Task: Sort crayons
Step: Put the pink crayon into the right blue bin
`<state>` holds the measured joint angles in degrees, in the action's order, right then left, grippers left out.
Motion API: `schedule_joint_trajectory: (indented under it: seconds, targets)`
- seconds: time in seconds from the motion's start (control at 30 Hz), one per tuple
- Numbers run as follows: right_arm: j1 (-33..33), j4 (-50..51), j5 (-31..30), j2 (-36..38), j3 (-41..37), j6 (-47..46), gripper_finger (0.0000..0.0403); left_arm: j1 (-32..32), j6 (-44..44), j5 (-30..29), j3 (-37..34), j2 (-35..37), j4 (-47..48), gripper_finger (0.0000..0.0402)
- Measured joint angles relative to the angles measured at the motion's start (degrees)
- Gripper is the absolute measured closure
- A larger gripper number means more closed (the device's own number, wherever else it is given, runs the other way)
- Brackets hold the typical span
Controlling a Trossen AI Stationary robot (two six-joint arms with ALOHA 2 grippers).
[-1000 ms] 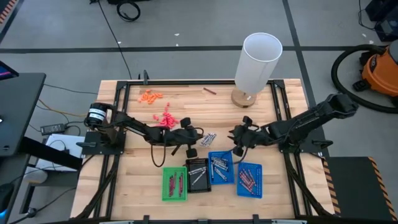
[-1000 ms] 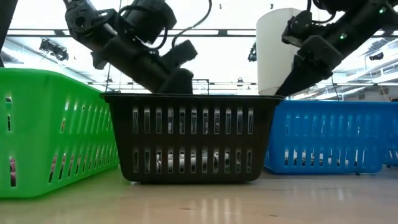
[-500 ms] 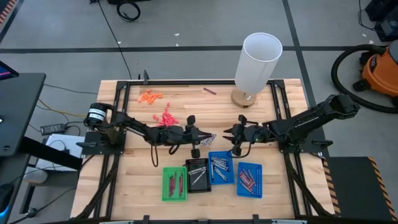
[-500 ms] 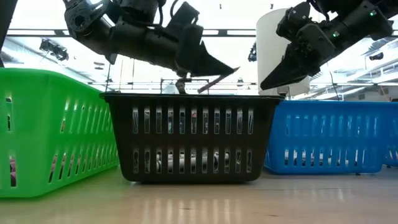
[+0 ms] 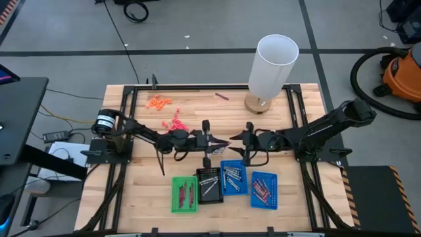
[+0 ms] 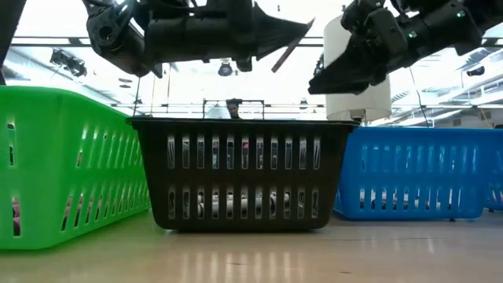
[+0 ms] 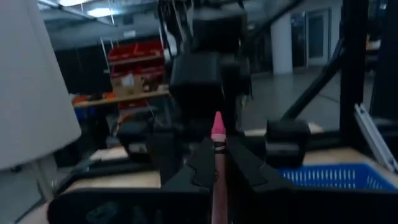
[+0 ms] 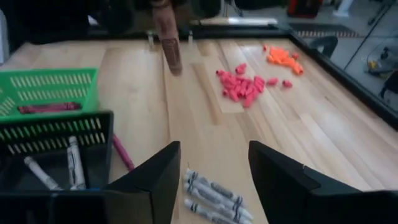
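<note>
Overhead, both arms reached toward the middle of the wooden worktop (image 5: pixel 151 191), their tips facing each other just above the row of baskets. The left tool (image 5: pixel 221 141) was clamped on a pink crayon (image 5: pixel 222 142), which projected from its tip toward the right tool (image 5: pixel 242 141); in the left wrist view the same crayon (image 7: pixel 217 162) stood out between the two closed fingers, its pink point leading. The right tool's fingers (image 8: pixel 149 177) stood apart with nothing between them, close to the crayon's tip but not touching it. In the low view the held crayon (image 6: pixel 292 48) slanted in the air above the black basket (image 6: pixel 242 173), between the two tools. Four baskets sat side by side near the front edge: a green basket (image 5: pixel 185 195) with red and maroon crayons, the black basket (image 5: pixel 209 184) with silvery grey ones, a blue basket (image 5: pixel 233 178) with grey ones, and a second blue basket (image 5: pixel 264 190) with red ones. A few loose grey crayons (image 8: pixel 211 198) and one pink-red crayon (image 8: pixel 122 152) lay on the worktop just beside the black basket. Farther back lay a cluster of pink-red bits (image 5: pixel 175 123), a cluster of orange bits (image 5: pixel 159 102), a single maroon crayon (image 5: pixel 222 96) and a white cylinder (image 5: pixel 272 66) on a round wooden base.
</note>
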<state>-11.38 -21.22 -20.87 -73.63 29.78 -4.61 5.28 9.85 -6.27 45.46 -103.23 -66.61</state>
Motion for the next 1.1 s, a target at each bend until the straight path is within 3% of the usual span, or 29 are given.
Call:
schedule_joint_trajectory:
  seconds: [0.2, 0.57, 1.1]
  targets:
    - [0.00, -9.39, 2.64, -2.23, 0.02, 2.79, 0.0206, -0.30, 0.00, 0.12, 2.68, -2.17, -0.95, 0.0383]
    - [0.15, -14.37, 3.90, -2.20, 0.04, 4.87, 0.0222, -0.33, 1.30, 0.16, 5.63, -3.70, -0.91, 0.0383]
    - [0.17, -16.82, 4.03, -2.18, 0.04, 6.21, 0.0335, -0.34, 1.31, 0.11, 5.82, -3.70, 0.09, 0.0371]
